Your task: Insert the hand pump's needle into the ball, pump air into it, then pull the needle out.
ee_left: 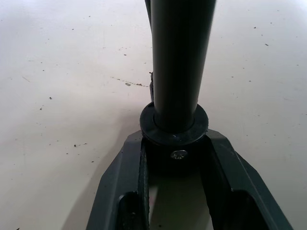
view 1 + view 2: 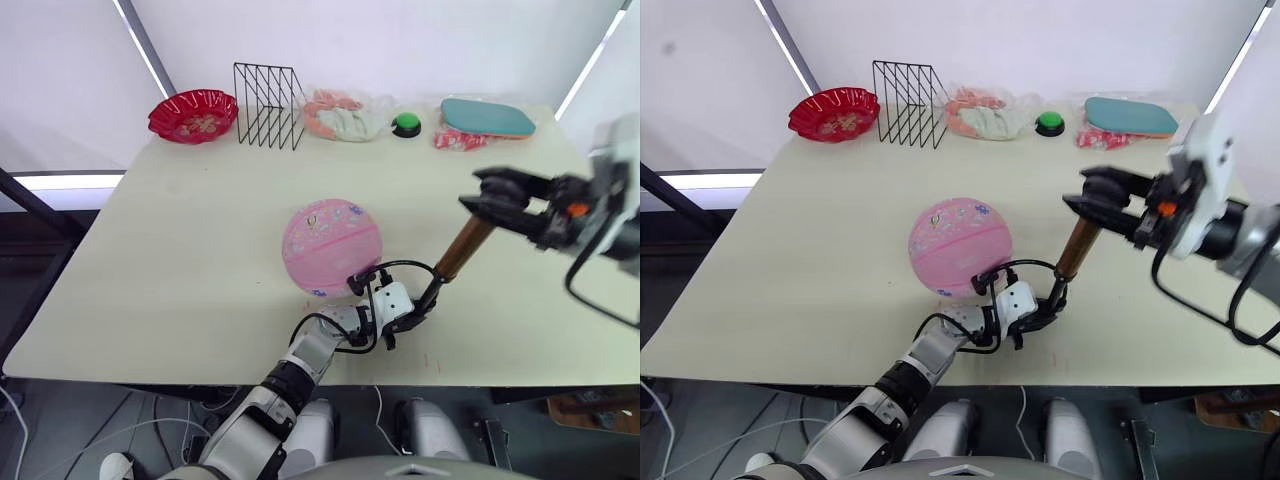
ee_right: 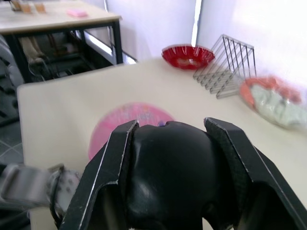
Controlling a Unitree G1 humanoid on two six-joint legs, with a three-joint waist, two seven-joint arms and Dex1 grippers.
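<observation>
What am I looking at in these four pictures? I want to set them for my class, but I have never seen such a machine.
A two-armed humanoid robot is pumping up a ball. Two pictures come from cameras in its head, looking down over a pale table; the other two from a camera on each wrist. The left claw grips the bottom end of the hand pump, which stands tilted on the table. The right claw is closed on its black handle at the top. A thin hose curves from the pump to the round pink ball. Along the far edge lie a red bowl, a wire rack, a bag of cloths, a green button and a teal case.
</observation>
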